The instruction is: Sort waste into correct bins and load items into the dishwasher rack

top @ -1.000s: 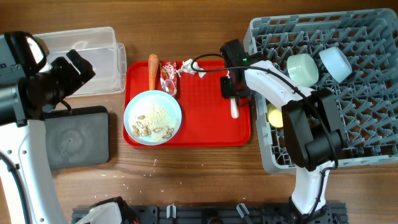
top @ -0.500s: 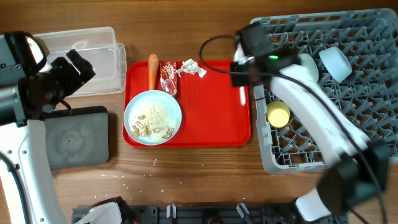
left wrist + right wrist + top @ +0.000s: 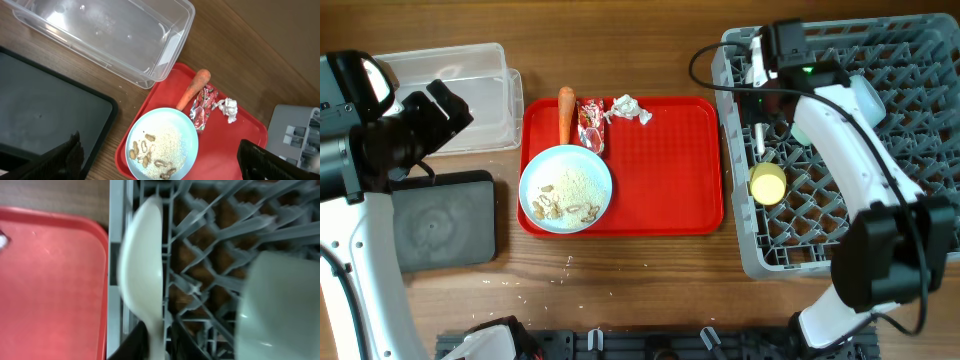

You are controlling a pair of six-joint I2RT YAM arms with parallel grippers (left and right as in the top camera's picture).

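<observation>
Overhead view of a wooden table [image 3: 640, 270]. A large grey dishwasher rack [image 3: 740, 230] sits on the right, a flat red tray [image 3: 670, 170] in the middle and two bins on the left.

The right arm reaches over the rack's left edge near its far corner. The right fingers [image 3: 132, 340] are opening around the handle of the white spoon [image 3: 142, 265]. The spoon's bowl lies over the rack's left wall and the first row of pegs; whether it touches them cannot be told. Just to the spoon's right, inside the rack, is the mint bowl [image 3: 280, 305], with the pale blue bowl [image 3: 865, 100] beside it. The yellow-green cup [image 3: 768, 184] lies in the rack close to the left wall, nearer the front than the spoon.

On the red tray, the pale blue plate [image 3: 566, 188] holds peanut shells and crumbs [image 3: 560, 208]. Behind the plate, along the tray's far edge, lie the orange carrot [image 3: 566, 113], the red-and-white wrapper [image 3: 590, 125] and the white paper scrap [image 3: 630, 108] (in that order, left to right).

The left arm is over the table's left side. The left fingers [image 3: 67, 157] are spread wide and hold nothing. The clear plastic tub [image 3: 460, 90] sits at the far left of the table. The black tray [image 3: 445, 220] sits in front of it.
</observation>
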